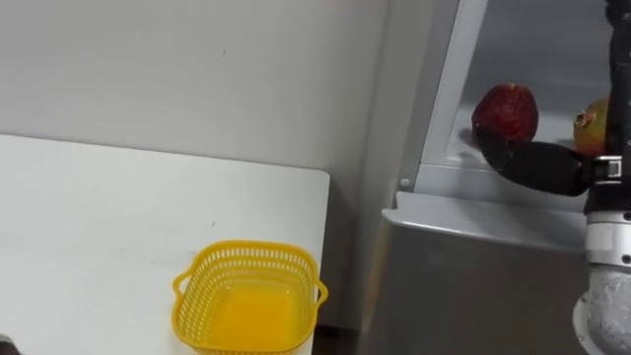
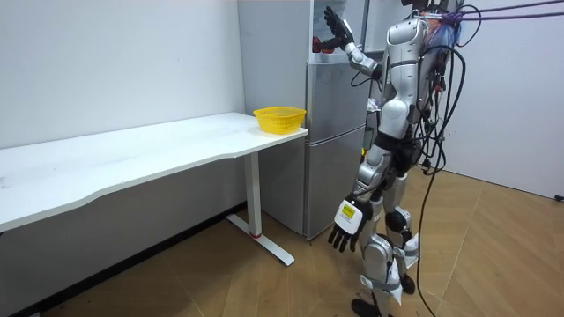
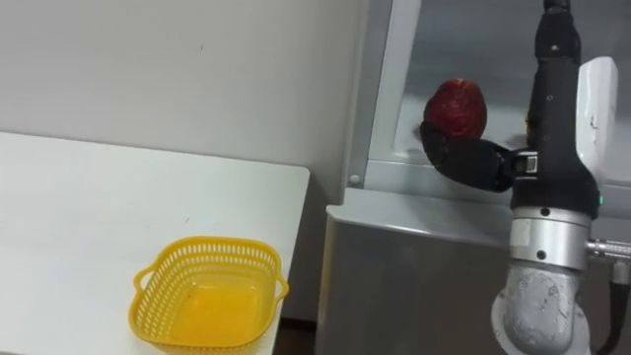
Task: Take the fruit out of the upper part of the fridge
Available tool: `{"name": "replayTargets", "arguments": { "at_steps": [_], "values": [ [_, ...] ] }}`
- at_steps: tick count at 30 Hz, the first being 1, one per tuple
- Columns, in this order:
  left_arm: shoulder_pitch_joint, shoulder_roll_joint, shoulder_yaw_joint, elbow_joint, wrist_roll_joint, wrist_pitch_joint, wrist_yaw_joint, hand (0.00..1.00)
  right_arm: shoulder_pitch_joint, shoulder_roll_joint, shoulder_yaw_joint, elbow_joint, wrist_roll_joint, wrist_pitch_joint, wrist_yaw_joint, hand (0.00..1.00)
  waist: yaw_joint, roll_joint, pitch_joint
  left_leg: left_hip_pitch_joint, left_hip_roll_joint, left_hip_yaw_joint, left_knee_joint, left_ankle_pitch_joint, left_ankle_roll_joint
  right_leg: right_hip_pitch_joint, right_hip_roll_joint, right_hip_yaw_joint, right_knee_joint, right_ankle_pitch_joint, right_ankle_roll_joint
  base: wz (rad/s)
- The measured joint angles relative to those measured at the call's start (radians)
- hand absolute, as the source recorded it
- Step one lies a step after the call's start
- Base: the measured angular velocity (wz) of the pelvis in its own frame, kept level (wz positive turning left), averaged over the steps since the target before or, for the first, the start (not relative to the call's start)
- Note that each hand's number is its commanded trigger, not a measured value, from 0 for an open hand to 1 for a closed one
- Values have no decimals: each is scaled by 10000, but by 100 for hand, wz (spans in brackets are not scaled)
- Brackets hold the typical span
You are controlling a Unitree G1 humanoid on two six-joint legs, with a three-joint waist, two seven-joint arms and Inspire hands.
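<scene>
A dark red fruit (image 1: 505,111) sits on the shelf of the open upper fridge compartment (image 1: 463,148), with a yellow-red fruit (image 1: 592,130) to its right. My right hand (image 1: 537,166) is raised to that shelf. Its dark thumb lies just below and in front of the red fruit. In the room view the right hand (image 2: 333,31) has its fingers spread straight and holds nothing. My left hand (image 2: 345,222) hangs relaxed by my thigh. I stand facing the fridge.
A yellow plastic basket (image 1: 248,296) stands empty at the right end of the white table (image 1: 99,217), left of the fridge. The grey lower fridge door (image 1: 473,286) is closed below the shelf. A white wall runs behind the table.
</scene>
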Motion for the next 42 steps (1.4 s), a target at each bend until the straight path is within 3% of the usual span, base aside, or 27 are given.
{"name": "replayTargets", "arguments": {
  "at_steps": [5,9,15,17,22,33,35,39,42],
  "values": [
    [-17,1,8,1,-1,6,1,0,0,0,-1,17,0,50,0,0,-8,-5,-5,2,0,-24,-1,0,0,0,4,-3,-1,0,0,0],
    [-18,-4,189,-31,12,8,-45,0,-315,-2,-2,26,0,331,197,0,-37,-33,-20,-84,0,-50,1,0,0,-23,3,-58,0,0,0,2],
    [122,1,388,-504,204,29,-19,0,-920,-290,-1,25,71,361,591,0,-6,-157,-81,-71,3,-246,18,1,0,-14,14,-123,19,-1,0,5],
    [177,1,389,-633,205,30,-4,0,-996,-380,11,27,59,362,702,0,6,-226,-66,-74,5,-307,17,1,0,-3,22,-133,13,0,-1,3],
    [211,37,390,-812,204,27,9,0,-1298,-646,9,770,166,448,1141,0,-4,-363,66,-55,9,-432,17,1,0,67,27,-248,-3,0,-1,5],
    [220,178,378,-805,201,29,-6,0,-1965,-726,20,1978,220,463,1664,0,-4,-477,11,-125,8,-497,24,2,-1,-6,22,-268,23,-1,-1,1],
    [236,179,378,-805,201,29,-6,0,-1965,-741,20,1978,220,463,1748,0,-1,-480,11,-116,7,-567,23,2,0,-7,24,-266,40,-1,-1,0],
    [329,191,377,-988,200,29,-27,0,-1967,-899,21,2205,250,462,1863,0,50,-460,26,26,40,-1343,19,6,4,-157,48,-249,511,-12,-13,-7],
    [398,190,369,-1021,196,27,-33,0,-2161,-1076,20,2344,575,484,1948,0,-4,-464,27,33,18,-1328,-5,5,4,-140,27,-247,525,-12,-13,0]
  ]
}}
